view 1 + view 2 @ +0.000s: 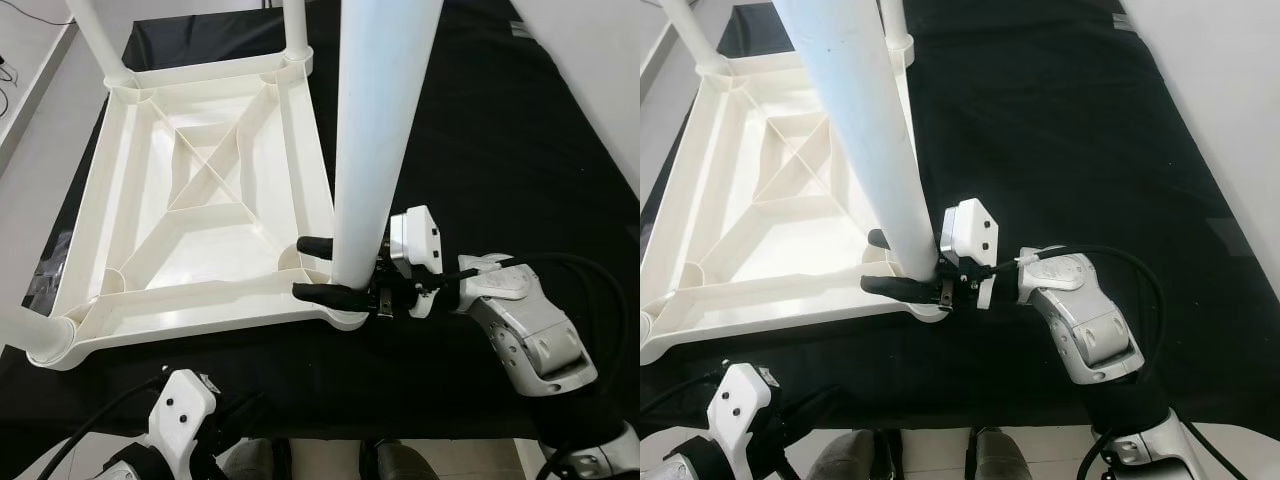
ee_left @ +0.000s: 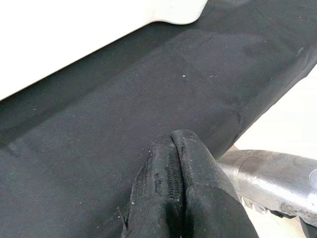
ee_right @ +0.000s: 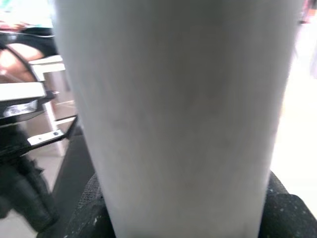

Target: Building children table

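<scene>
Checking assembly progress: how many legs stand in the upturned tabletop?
4: near-right leg between the right gripper fingers, two far legs, near-left leg.

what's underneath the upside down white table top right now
A black cloth lies under the upturned table top and spreads out past its edges. Whatever the cloth rests on is covered. The right end effector grips the near leg standing in its corner socket.

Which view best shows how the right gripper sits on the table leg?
The left eye view: the right gripper has one black finger on each side of the white table leg, just above its corner socket. The right eye view shows the same, more slanted. The right wrist view gives the leg close up, blurred, between the fingers.
</scene>
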Available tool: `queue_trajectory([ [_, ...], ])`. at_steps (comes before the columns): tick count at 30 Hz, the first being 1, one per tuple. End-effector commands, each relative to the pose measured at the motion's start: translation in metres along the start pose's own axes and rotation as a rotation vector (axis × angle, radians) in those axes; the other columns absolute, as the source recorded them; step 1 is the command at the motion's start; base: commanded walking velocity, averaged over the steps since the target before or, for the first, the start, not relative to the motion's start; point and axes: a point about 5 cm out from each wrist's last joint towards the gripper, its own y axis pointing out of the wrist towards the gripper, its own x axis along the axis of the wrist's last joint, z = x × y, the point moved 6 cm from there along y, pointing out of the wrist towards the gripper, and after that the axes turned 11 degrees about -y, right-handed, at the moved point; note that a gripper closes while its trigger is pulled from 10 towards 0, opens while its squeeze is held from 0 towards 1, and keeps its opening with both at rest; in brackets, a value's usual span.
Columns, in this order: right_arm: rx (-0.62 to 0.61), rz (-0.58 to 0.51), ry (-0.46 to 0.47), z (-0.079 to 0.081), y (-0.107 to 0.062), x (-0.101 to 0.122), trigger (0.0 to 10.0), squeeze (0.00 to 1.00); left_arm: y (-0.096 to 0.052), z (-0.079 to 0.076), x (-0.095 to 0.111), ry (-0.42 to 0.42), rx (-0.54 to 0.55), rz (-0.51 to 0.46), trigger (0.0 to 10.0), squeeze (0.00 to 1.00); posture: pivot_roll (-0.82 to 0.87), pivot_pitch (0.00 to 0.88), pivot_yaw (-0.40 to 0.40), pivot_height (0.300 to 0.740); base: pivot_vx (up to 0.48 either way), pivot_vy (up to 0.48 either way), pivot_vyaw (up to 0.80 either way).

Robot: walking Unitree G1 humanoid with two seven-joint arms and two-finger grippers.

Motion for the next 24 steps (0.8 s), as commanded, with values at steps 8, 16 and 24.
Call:
queue_trajectory([
  [8, -0.018, 0.047, 0.082, 0.033, 0.001, -0.025, 10.0, 0.00, -0.001, 0.000, -0.008, -0.025, -0.001, 0.026, 10.0, 0.00, 0.08, 0.308, 0.032, 0.740, 0.000, 0.000, 0.00],
  [16, 0.074, 0.073, -0.131, 0.037, 0.002, -0.018, 10.0, 0.00, 0.000, 0.001, -0.008, -0.025, -0.001, 0.028, 10.0, 0.00, 0.09, 0.306, 0.027, 0.740, 0.000, 0.000, 0.00],
  [24, 0.189, 0.119, -0.364, 0.034, 0.004, -0.011, 10.0, 0.00, 0.000, 0.003, -0.010, -0.022, 0.003, 0.027, 10.0, 0.00, 0.09, 0.300, 0.027, 0.740, 0.000, 0.000, 0.00],
])
